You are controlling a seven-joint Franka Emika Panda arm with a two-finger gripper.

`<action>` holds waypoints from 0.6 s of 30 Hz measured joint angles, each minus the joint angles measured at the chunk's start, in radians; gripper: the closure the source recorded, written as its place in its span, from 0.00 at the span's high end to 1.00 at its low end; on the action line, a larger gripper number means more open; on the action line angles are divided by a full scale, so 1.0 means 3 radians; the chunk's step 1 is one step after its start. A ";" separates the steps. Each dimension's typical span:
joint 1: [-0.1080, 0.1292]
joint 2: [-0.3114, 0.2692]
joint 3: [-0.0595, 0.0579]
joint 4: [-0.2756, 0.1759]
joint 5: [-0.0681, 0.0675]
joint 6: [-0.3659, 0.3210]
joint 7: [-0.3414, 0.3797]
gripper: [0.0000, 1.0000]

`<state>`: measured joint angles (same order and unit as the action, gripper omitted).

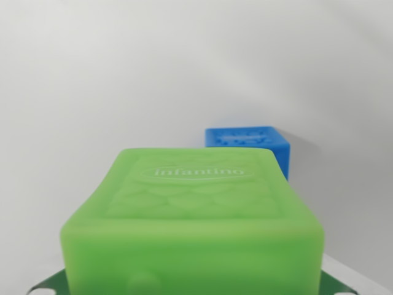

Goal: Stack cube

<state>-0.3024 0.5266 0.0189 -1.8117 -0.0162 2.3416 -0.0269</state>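
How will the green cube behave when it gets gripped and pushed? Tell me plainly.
The green cube looks soft: its edges are rounded and its sides bulge, so it probably gives under a squeeze. The matte, rubbery-looking skin with embossed lettering likely grips rather than slips. Its broad flat faces suggest it slides or stays put when pushed, not rolls. The gripper's fingertips are in view on either side of it.

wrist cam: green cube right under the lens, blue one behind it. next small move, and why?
Probably carry the green cube forward and slightly toward the wrist view's right, keeping it above the blue cube. The green one fills the foreground; the blue one sits farther back, right of its centre and partly hidden behind it, so the two aren't lined up. The fingertips are visible at both sides of the green cube, which is held between them.
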 joint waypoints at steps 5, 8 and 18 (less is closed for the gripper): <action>-0.0048 0.0032 0.0000 0.0058 0.0000 -0.0027 -0.0133 0.00; -0.0074 0.0054 0.0000 0.0097 0.0000 -0.0042 -0.0210 0.00; -0.0153 0.0112 0.0000 0.0204 0.0000 -0.0093 -0.0442 0.00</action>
<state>-0.3483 0.5602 0.0188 -1.7504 -0.0162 2.3137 -0.1595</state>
